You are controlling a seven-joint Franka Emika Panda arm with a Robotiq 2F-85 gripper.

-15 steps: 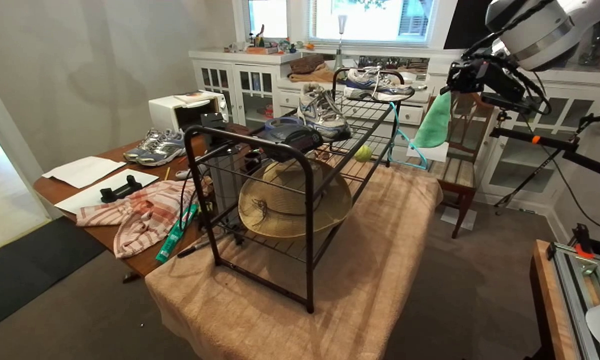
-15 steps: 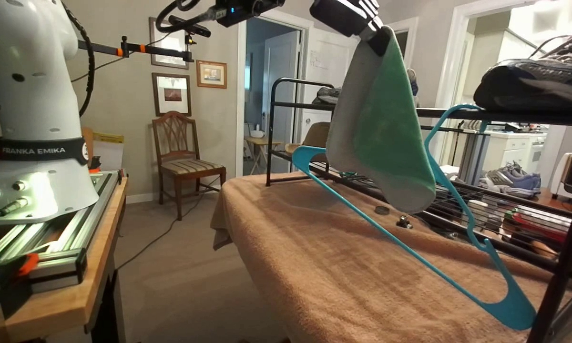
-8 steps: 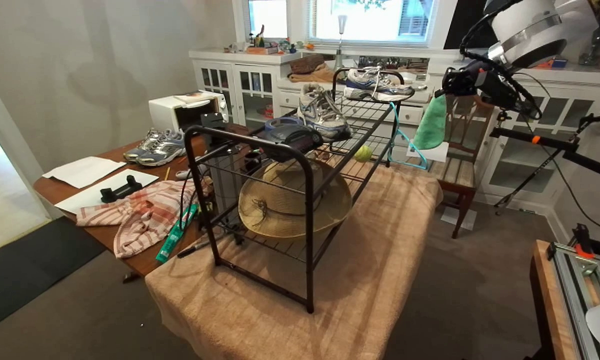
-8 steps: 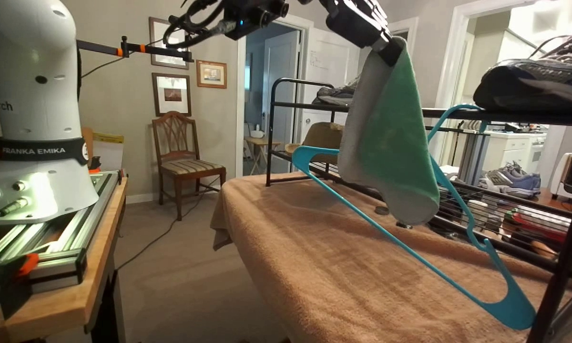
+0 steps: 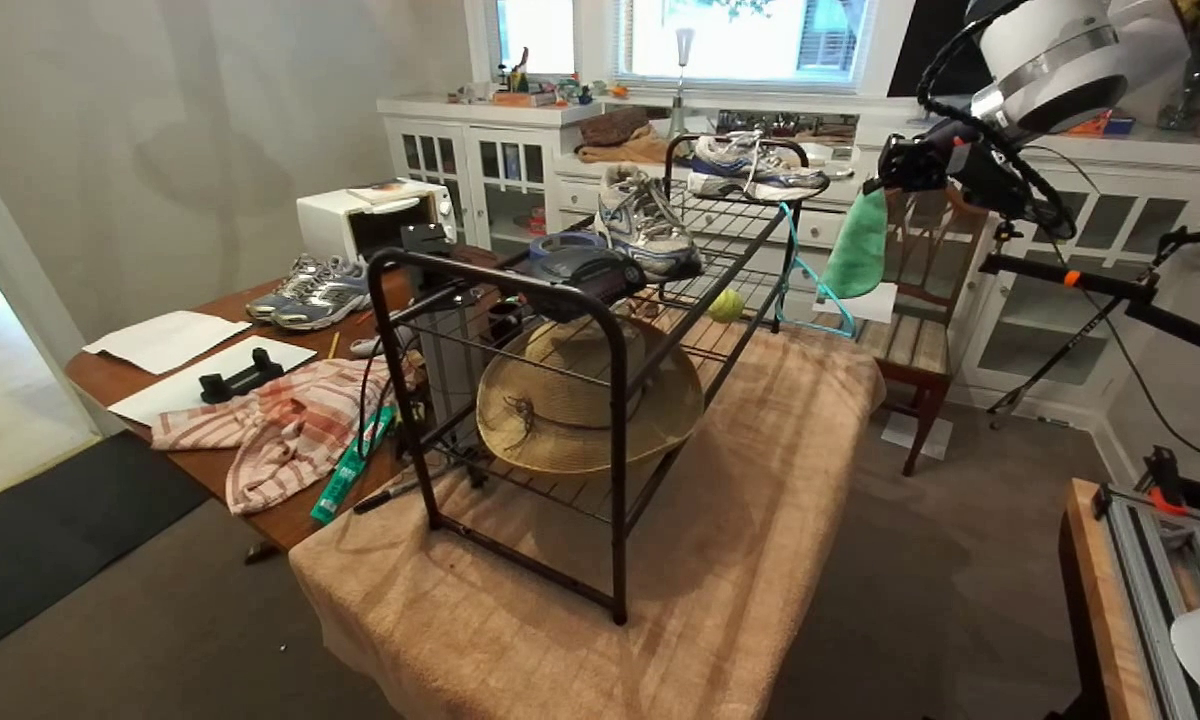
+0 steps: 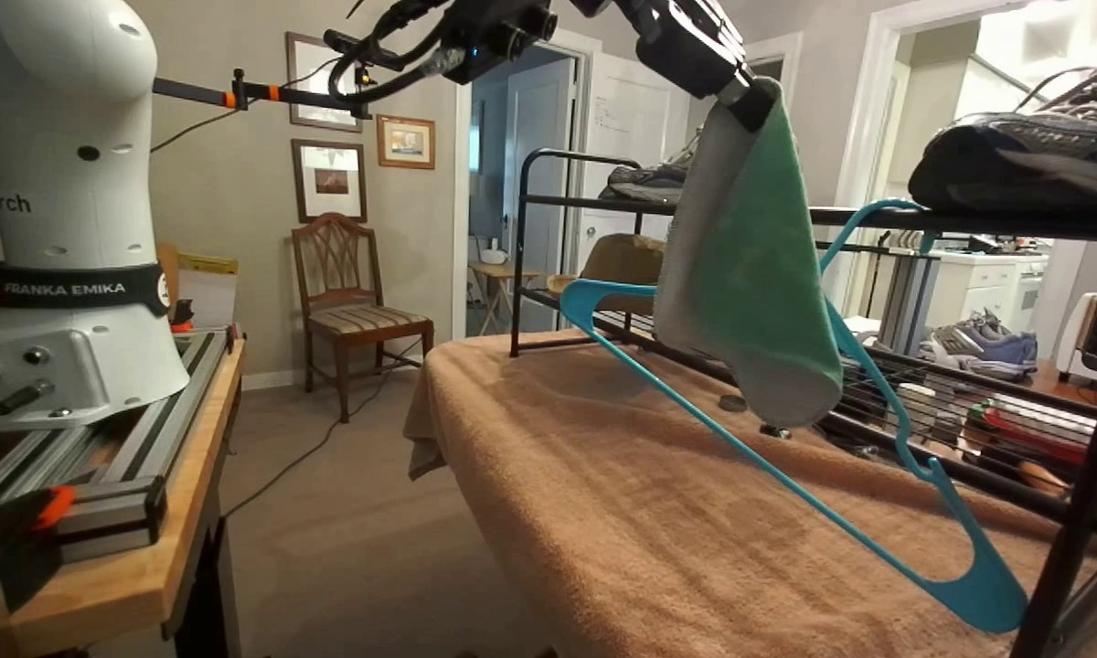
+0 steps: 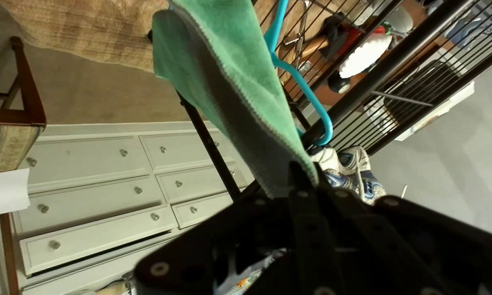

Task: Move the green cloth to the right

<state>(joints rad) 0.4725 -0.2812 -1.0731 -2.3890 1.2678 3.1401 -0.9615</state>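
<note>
A robot's gripper is in the air beside one end of a dark metal rack, its fingers pinched together on the top corner of a cloth. The cloth dangles directly below the gripper, narrow at the grip and wider toward the bottom. One face is green and the other grey; it is folded lengthwise, so both show. Its lower end hangs in the air, higher than the tan blanket on which the rack stands.

Near the cloth, lower than the gripper, a blue hanger hangs by its hook from the rack's upper rail. In an exterior view the cloth covers part of it; whether the two touch, I cannot tell.

On the rack's top, one sneaker sits near the gripper and another sneaker sits farther along. Lower and farther off, a straw hat rests tilted inside the rack, and a yellow-green ball lies between the hat and the gripper.

Above the gripper and behind it is the white arm. Past the gripper, in the wrist view, are white drawers with round knobs; in an exterior view a chair with a striped seat shows behind and below the gripper.
</note>
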